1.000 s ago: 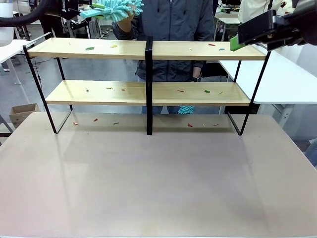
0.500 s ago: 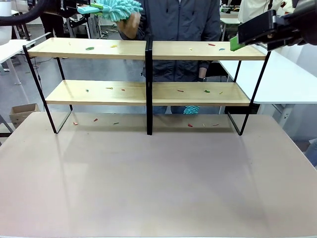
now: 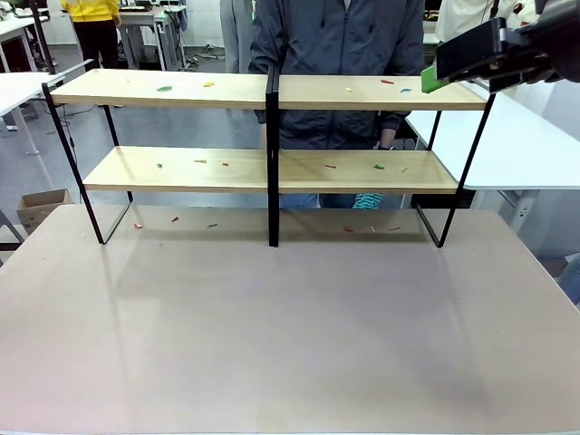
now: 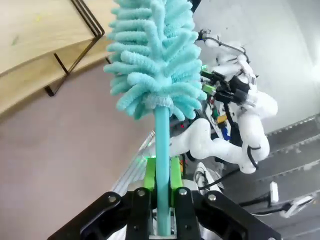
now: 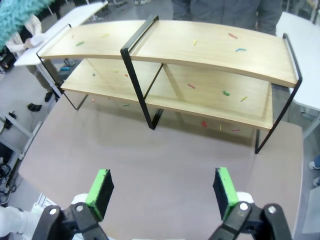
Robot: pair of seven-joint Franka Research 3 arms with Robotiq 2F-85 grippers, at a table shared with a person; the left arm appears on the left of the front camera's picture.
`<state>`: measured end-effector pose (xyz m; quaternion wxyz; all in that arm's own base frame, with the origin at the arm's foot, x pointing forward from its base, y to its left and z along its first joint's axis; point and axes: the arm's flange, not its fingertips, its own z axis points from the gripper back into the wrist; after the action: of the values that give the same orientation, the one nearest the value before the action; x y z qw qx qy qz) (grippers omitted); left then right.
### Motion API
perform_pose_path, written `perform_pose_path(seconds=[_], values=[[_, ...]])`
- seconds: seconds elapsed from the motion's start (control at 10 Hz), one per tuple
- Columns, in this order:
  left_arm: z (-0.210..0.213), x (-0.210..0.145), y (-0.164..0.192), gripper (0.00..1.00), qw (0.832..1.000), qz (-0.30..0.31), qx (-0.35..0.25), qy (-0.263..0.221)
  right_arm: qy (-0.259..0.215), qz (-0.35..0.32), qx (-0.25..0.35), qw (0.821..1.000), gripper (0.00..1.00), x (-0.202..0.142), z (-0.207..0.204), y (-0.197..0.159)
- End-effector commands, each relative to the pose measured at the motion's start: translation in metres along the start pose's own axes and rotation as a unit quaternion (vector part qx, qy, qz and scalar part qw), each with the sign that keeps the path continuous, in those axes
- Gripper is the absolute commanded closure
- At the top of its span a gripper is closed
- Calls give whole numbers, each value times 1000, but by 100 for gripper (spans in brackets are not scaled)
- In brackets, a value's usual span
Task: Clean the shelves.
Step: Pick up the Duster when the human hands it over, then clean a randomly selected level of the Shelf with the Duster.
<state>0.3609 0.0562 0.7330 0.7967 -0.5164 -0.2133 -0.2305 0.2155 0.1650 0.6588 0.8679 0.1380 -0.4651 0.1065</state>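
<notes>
The shelves stand at the far side of the beige tabletop, two tiers of light boards on a black frame. Small coloured scraps lie scattered on the boards and on the table beneath. In the left wrist view my left gripper is shut on the handle of a teal fluffy duster, held high above the shelves. My right gripper hovers at the shelves' upper right end. Seen from its own wrist, the right gripper is open and holds nothing, high above the table.
A person in a dark jacket stands behind the shelves. Another teal duster shows low behind the lower board. The tabletop lies bare in front. White tables flank the rack. The duster head shows at the corner of the right wrist view.
The teal duster and my left gripper have risen out of the front view's top left. The person's hand has come off the duster, and the person has shifted right.
</notes>
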Motion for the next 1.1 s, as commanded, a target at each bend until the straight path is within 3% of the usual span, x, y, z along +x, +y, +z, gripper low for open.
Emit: perform_pose_path(seconds=[0.0, 0.2, 0.4, 0.5, 0.6, 1.0], values=[[56, -58, 8, 100, 992, -46, -13, -114, 2, -1, -3, 1000, 0, 0, 0, 0], [105, -135, 9, 100, 972, -73, -7, -225, 2, -1, -3, 1000, 0, 0, 0, 0], [127, -174, 32, 100, 953, -28, -29, -300, 2, -1, -3, 1000, 0, 0, 0, 0], [125, -163, 48, 100, 955, 41, -24, -294, 2, -1, -3, 1000, 0, 0, 0, 0], [141, -178, 21, 100, 961, -27, -3, -274, 2, -1, -3, 1000, 0, 0, 0, 0], [141, -178, 21, 100, 961, -27, -3, -274, 2, -1, -3, 1000, 0, 0, 0, 0]])
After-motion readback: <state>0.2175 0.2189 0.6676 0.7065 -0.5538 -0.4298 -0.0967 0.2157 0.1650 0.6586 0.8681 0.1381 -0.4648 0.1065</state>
